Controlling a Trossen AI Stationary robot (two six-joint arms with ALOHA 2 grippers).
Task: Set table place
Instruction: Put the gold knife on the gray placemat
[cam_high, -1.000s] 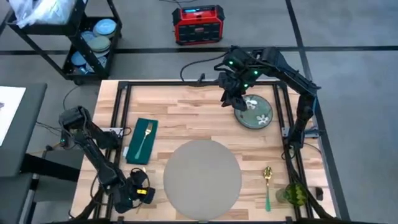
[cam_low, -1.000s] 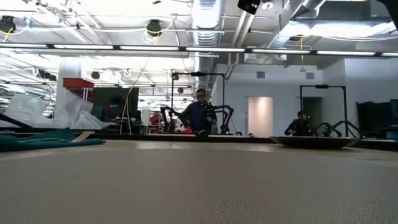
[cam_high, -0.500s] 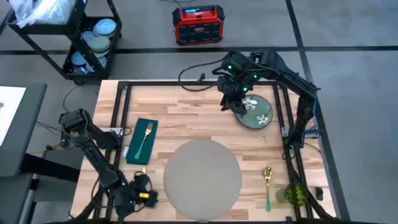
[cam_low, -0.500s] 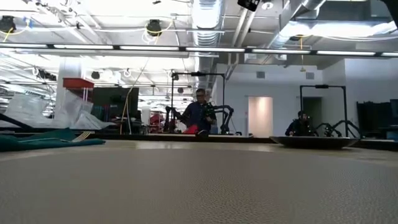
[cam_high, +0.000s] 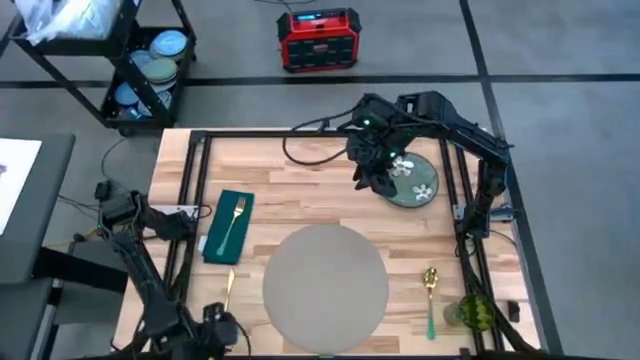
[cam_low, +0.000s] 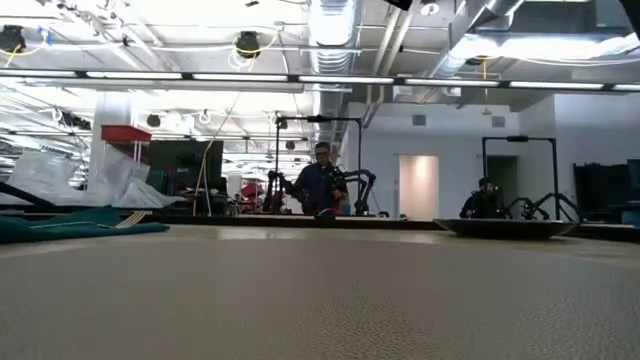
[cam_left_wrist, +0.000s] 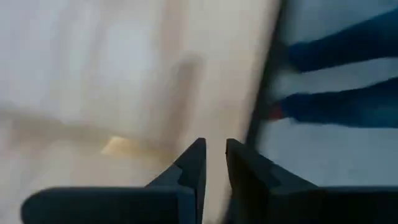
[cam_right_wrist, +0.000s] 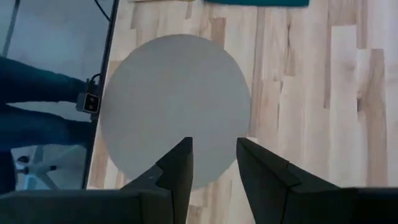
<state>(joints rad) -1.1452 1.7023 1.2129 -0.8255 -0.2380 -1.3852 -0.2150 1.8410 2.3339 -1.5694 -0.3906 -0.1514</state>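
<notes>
A wooden desk (cam_high: 300, 185) with a black metal frame is seen from above. A large round grey placemat (cam_high: 325, 280) lies flat near the front edge of the desk, about midway across, with nothing on it.

To the left of the placemat, a dark green napkin (cam_high: 228, 226) lies on the wood with a gold fork (cam_high: 233, 222) resting on top of it. Just in front of the napkin, a second gold utensil (cam_high: 227, 292) lies on the bare wood. To the right of the placemat lies a spoon (cam_high: 430, 296) with a gold bowl and a green handle, and a green glass (cam_high: 473, 312) stands at the front right corner. A grey-green flowered plate (cam_high: 411, 180) sits toward the back right of the desk, well apart from the placemat.

The right gripper (cam_high: 378, 180) hangs over the left rim of the plate. In its wrist view the right gripper (cam_right_wrist: 212, 155) has its fingers spread apart, holding nothing, with the placemat (cam_right_wrist: 174, 106) showing past them.

The left gripper (cam_high: 222, 330) is low at the front left edge of the desk. In its wrist view the left gripper (cam_left_wrist: 212, 162) has its fingers nearly together with a narrow gap, and nothing between them.

Beyond the desk stand a black cart (cam_high: 140, 60) holding dishes and a red box (cam_high: 318, 38) on the floor. In the low view a person (cam_low: 320, 185) shows in the room behind.
</notes>
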